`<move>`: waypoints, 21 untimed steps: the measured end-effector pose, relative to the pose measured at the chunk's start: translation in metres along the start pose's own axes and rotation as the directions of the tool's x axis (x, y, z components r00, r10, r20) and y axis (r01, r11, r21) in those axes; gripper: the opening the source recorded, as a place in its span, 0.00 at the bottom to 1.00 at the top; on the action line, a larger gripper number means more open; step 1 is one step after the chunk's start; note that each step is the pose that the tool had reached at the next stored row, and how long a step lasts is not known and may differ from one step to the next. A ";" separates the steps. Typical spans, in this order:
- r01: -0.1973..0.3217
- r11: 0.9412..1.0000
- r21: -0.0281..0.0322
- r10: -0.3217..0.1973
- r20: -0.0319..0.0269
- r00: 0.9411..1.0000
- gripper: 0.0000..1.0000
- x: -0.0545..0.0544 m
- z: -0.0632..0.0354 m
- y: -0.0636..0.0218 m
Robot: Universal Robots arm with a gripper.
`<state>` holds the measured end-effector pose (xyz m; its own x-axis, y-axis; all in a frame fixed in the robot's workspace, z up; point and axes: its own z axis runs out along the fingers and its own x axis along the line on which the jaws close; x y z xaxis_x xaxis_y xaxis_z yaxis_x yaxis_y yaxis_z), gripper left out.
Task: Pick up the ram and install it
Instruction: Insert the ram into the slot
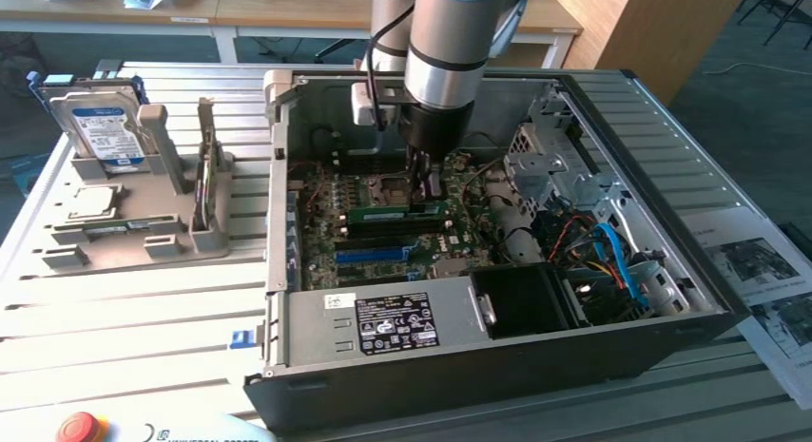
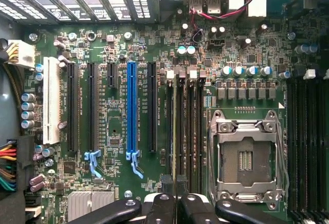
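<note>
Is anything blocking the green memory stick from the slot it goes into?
Nothing visible does. The gripper holds the ram right at the black memory slots beside the empty processor socket, and those slots look bare.

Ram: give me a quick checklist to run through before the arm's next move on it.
1. Grip: the gripper is shut on the ram. Ok.
2. Place: the ram lies inside the case, along the black slots beside the socket. Ok.
3. Alignment: in the wrist view the ram's thin edge runs parallel to the slots. Ok.
4. Seating: whether the ram is pressed fully home. Cannot tell.
5. Slot latches: open or closed. Cannot tell.
6. Cables: they lie toward the exterior view's right, away from the ram. Ok.
</note>
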<state>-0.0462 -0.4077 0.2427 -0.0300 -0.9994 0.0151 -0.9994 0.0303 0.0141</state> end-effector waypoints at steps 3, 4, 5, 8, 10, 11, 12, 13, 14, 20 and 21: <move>0.000 1.000 0.000 0.000 0.000 1.000 0.12 0.001 0.0009 0.0000; 0.000 1.000 0.000 0.000 0.000 1.000 0.12 0.001 0.0015 0.0000; 0.000 1.000 0.000 0.000 0.000 1.000 0.12 0.001 0.0021 0.0000; 0.000 1.000 0.000 0.000 0.000 1.000 0.12 0.002 0.0037 -0.0001; 0.000 1.000 0.000 0.000 0.000 1.000 0.12 0.002 0.0037 -0.0001; 0.000 1.000 0.000 0.000 0.000 1.000 0.12 0.002 0.0038 -0.0001; 0.000 1.000 0.000 0.000 0.000 1.000 0.12 0.002 0.0039 -0.0006; 0.000 1.000 0.000 0.000 0.000 1.000 0.12 0.002 0.0039 -0.0014; 0.000 1.000 0.000 0.000 0.000 1.000 0.12 0.002 0.0040 -0.0025; 0.000 1.000 0.000 0.000 0.000 1.000 0.12 0.002 0.0052 -0.0032; 0.000 1.000 0.000 0.000 0.000 1.000 0.12 0.002 0.0060 -0.0031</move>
<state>-0.0432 -0.4098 0.2367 -0.0299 -0.9994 0.0151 -0.9994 0.0301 0.0141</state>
